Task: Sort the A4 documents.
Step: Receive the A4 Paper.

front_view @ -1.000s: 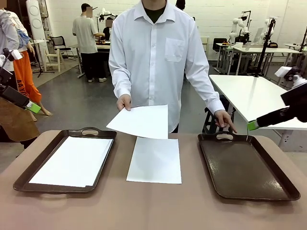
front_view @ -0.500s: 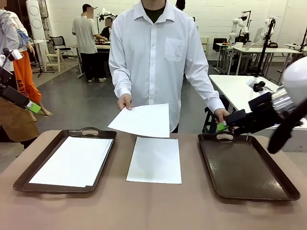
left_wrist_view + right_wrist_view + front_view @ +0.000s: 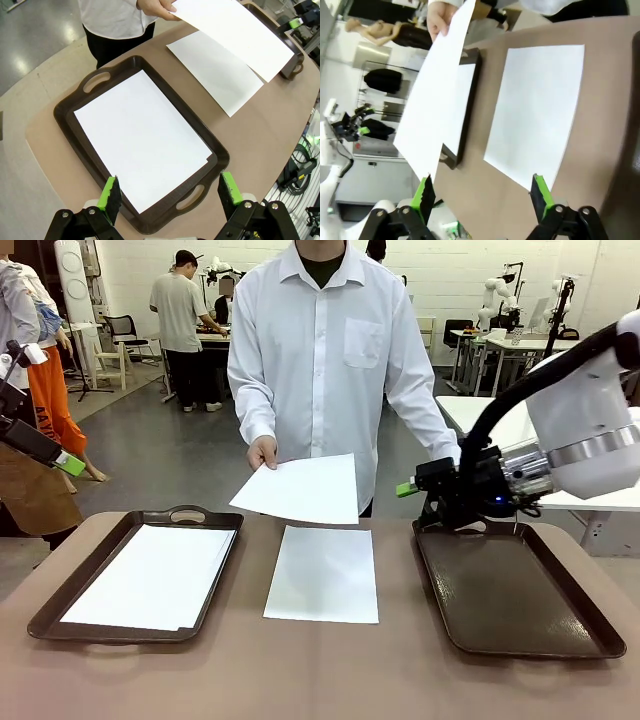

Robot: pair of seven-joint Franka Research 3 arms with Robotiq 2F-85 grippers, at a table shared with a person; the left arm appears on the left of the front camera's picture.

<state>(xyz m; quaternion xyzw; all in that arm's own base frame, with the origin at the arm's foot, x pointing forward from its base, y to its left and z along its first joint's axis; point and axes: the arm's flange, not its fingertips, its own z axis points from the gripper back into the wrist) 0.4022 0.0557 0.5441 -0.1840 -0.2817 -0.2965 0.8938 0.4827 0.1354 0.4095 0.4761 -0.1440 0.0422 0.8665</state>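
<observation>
The person's hand (image 3: 262, 452) holds one white A4 sheet (image 3: 300, 488) in the air over the table's far edge. A second sheet (image 3: 323, 573) lies flat at the table's middle. More sheets (image 3: 155, 575) are stacked in the left brown tray (image 3: 60, 605). My right gripper (image 3: 408, 487) hovers open above the far left corner of the bare right tray (image 3: 510, 595), pointing at the held sheet (image 3: 437, 95), a short way off it. My left gripper (image 3: 170, 192) is open and empty, high above the left tray's sheets (image 3: 140, 135).
The person stands at the far side, between the trays. My right arm's white body (image 3: 590, 430) stretches over the right tray's far end. Bare brown table (image 3: 320, 670) runs along the near edge. White tables and other people are farther back.
My right arm has swung in from the right edge toward the middle, its gripper now near the held sheet. The person's hand at the right tray's handle is now hidden behind it.
</observation>
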